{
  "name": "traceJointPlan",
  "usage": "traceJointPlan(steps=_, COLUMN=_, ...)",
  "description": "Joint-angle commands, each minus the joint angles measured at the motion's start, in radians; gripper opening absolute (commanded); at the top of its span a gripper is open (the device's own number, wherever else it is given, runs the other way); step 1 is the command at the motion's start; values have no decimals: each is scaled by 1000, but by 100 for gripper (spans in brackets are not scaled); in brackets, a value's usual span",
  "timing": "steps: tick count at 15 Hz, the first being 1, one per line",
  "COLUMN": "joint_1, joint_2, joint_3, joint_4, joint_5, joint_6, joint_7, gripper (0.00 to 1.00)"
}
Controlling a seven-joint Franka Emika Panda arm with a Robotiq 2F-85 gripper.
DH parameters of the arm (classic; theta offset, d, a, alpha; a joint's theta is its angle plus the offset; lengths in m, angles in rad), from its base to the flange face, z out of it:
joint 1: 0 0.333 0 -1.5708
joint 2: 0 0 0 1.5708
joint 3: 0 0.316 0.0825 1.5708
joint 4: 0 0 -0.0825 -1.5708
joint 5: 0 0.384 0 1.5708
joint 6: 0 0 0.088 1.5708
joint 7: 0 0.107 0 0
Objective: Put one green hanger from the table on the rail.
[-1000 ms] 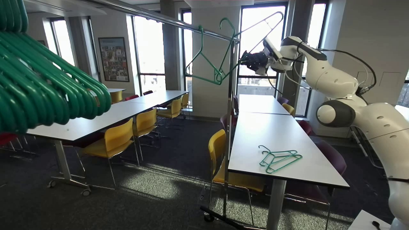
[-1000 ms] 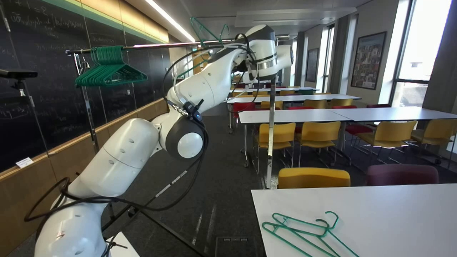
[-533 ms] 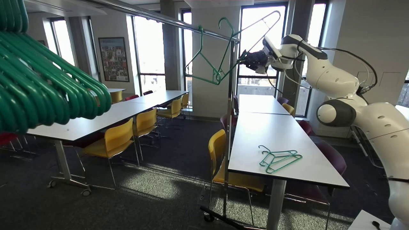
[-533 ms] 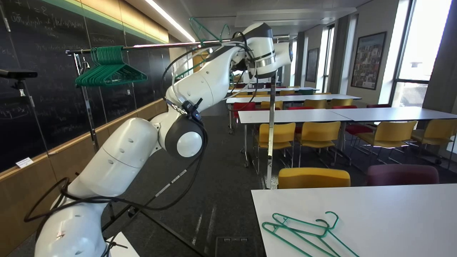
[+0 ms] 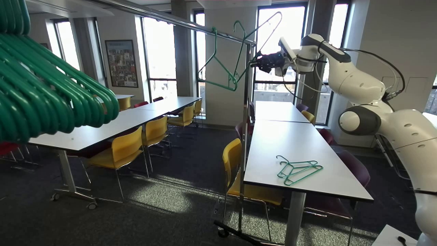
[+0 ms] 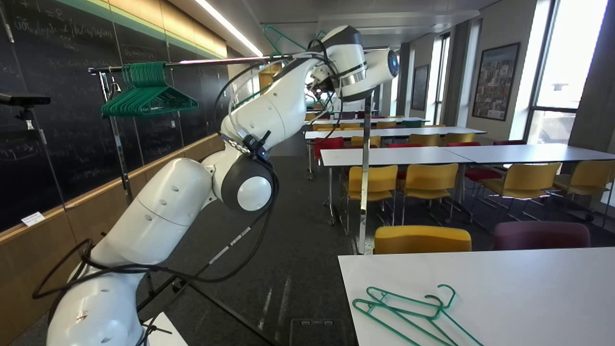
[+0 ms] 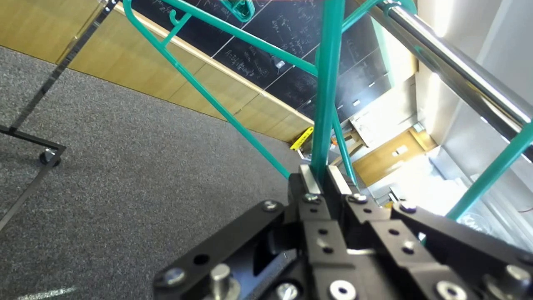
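Hanger (image 7: 327,96), green and thin, held in the air at the right end of the rail (image 5: 181,22). In the wrist view the gripper (image 7: 323,179) is closed on 1 bar of the hanger, clasped between the 2 fingers (image 7: 339,180). In an exterior view the hanger is tilted, its hook seen above the rail and 1 corner raised to the right; whether the hook touches the rail cannot be told. Just to its left, a hung hanger (image 5: 215,44) is hooked over the rail, and the lower corners of the 2 overlap in this view. A slim post (image 5: 244,112) carries the rail's right end. In an exterior view a bundle (image 6: 149,103) of green hangers is suspended at the left end of the rail. The table (image 5: 283,136), white-topped, stands at the right in both exterior views; 2 loose hangers (image 6: 394,310) lie on it, partly overlapping, near its left edge in an exterior view. A yellow chair (image 5: 232,157) stands at the table's left side. The arm (image 6: 168,211), rising from the near left in an exterior view, hides much of the gripper and of the hanger held in it.
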Motion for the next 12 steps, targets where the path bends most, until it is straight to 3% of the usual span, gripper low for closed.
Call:
traceJointPlan(steps=1, joint_1=-8, joint_2=-19, joint_3=38, joint_4=-9, joint_5=-14, joint_6=13, joint_7=76, gripper=2)
traceJointPlan(steps=6, joint_1=-17, joint_2=8, joint_3=75, joint_4=-6, joint_5=1, joint_6=-7, joint_7=107, gripper=2)
traceJointPlan(steps=12, joint_1=-33, joint_2=53, joint_3=73, joint_4=-16, joint_5=-13, joint_6=-57, joint_7=121, gripper=2)
